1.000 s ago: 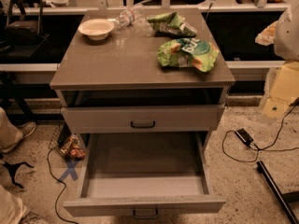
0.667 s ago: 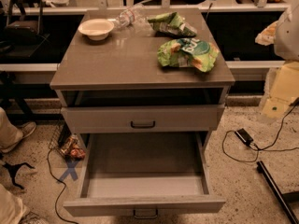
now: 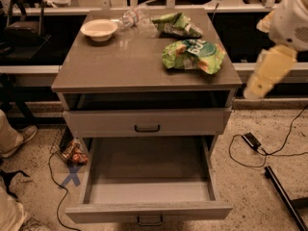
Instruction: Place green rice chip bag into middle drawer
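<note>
While the cabinet [image 3: 120,64] stands with the middle drawer [image 3: 149,170] pulled out, the gripper [image 3: 262,78] hangs beside the top's right edge; its grip cannot be told. One green rice chip bag [image 3: 192,56] lies on top, left of the gripper, apart. Behind: one smaller bag [image 3: 175,24], one bowl [image 3: 98,29], one bottle [image 3: 132,17].

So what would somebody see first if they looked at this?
Probably the bright green rice chip bag, lying on the cabinet top near its front right corner. Below it, the middle drawer is pulled wide open with nothing inside. The robot's gripper hangs off to the right, beside the cabinet, not touching the bag.
</note>
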